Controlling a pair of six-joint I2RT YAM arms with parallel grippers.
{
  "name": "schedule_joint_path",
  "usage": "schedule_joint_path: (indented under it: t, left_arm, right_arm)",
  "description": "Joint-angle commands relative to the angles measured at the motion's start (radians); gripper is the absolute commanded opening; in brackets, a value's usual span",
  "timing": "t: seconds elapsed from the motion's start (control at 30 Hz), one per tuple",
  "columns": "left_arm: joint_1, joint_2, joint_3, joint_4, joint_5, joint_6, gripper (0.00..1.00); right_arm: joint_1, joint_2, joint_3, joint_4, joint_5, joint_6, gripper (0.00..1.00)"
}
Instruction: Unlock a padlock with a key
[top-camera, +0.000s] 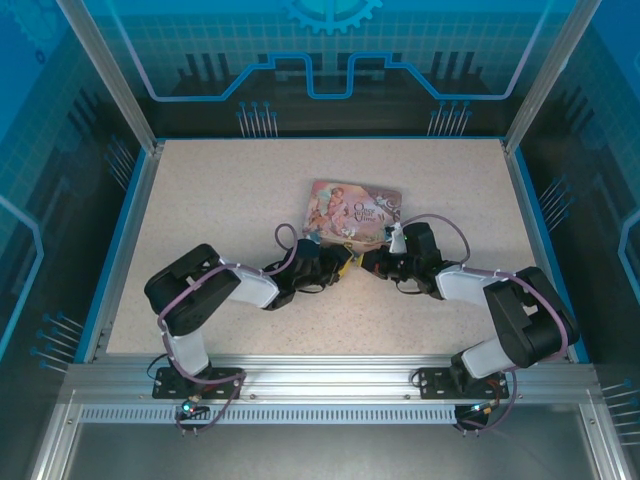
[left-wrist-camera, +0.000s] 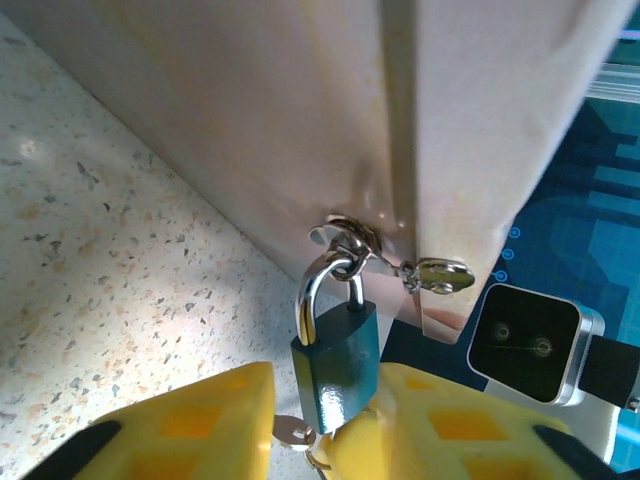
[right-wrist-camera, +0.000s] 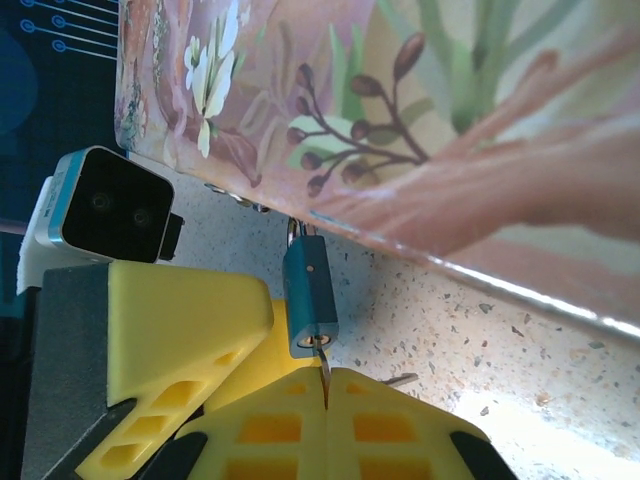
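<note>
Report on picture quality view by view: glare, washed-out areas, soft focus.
Top external: evenly lit and sharp, no glare on the table. Left wrist: the tin box wall is washed out and soft, the padlock crisp, the left hand's yellow fingers soft at the bottom edge. Right wrist: a bright glare patch on the table at lower right; the tin's artwork is out of focus.

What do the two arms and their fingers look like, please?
Both the left arm and right arm have black links, a white shell section and a looping purple cable. The fingers are bright yellow with moulded rectangular pockets and dark patches; each wrist carries a black-faced, silver-cased camera.
</note>
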Motion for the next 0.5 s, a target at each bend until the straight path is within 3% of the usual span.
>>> schedule_joint_path:
  t: [0.0,0.47]
  left_arm:
    - [0.001,-0.003,0.011,0.033,-0.028,0.025,0.36]
    - [0.000,0.059,0.028,0.148,-0.028,0.010,0.33]
  right_arm:
    - [0.011,-0.015,0.012,0.012,-0.038,0.052,0.00]
    - [0.014,-0.025,0.013,-0.041,-0.045,0.115,0.00]
